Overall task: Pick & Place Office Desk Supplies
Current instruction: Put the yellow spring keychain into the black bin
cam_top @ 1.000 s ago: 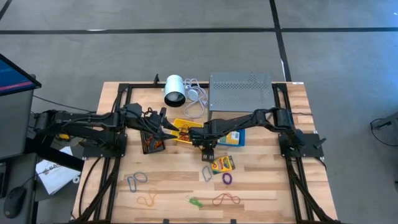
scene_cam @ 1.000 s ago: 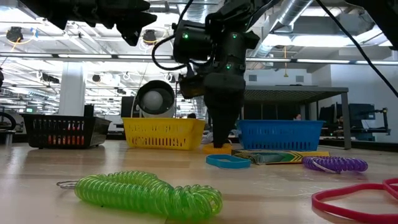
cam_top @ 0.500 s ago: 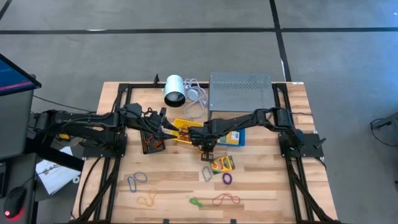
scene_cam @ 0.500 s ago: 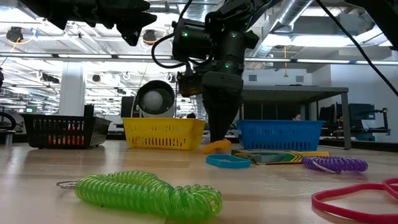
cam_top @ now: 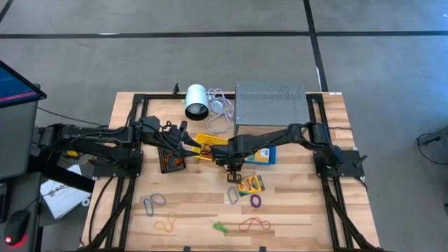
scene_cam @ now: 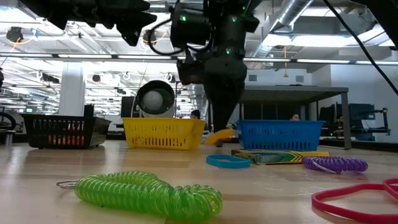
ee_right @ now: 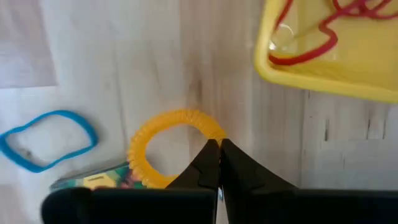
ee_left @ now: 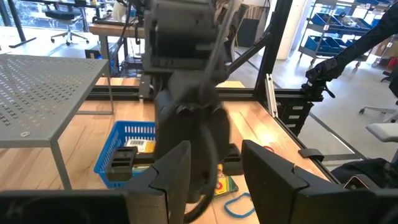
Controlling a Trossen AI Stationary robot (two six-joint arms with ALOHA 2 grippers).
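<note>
My right gripper [cam_top: 234, 168] points down over the table's middle, shut on an orange coiled ring [ee_right: 171, 146]. The ring hangs just above the wood [scene_cam: 219, 135]. Below it lie a crayon box [cam_top: 250, 184], a blue band [ee_right: 46, 140] and a purple coil ring [cam_top: 255, 201]. A green coil [scene_cam: 146, 193] and a red band [cam_top: 253, 224] lie near the front edge. My left gripper [ee_left: 214, 180] waits open, held level with its fingers over the yellow tray's left side, with nothing in it. My right gripper pinches the orange ring's rim [ee_right: 208, 135] between its two fingertips, at one spot on the loop. The fingers come from above, pointing down. The ring hangs tilted below them, clear of the table.
A yellow tray [cam_top: 206, 147] holding red bands, the black tray and a blue tray [cam_top: 262, 154] stand in a row mid-table. A white cylinder [cam_top: 196, 101] with a cable and a grey perforated rack [cam_top: 271, 103] stand at the back. More bands [cam_top: 154, 203] lie front left.
My right gripper has shut on the orange ring, which lay flat on the table, and has risen a little. One side of the ring came up first; now the whole ring hangs tilted, clear of the wood.
</note>
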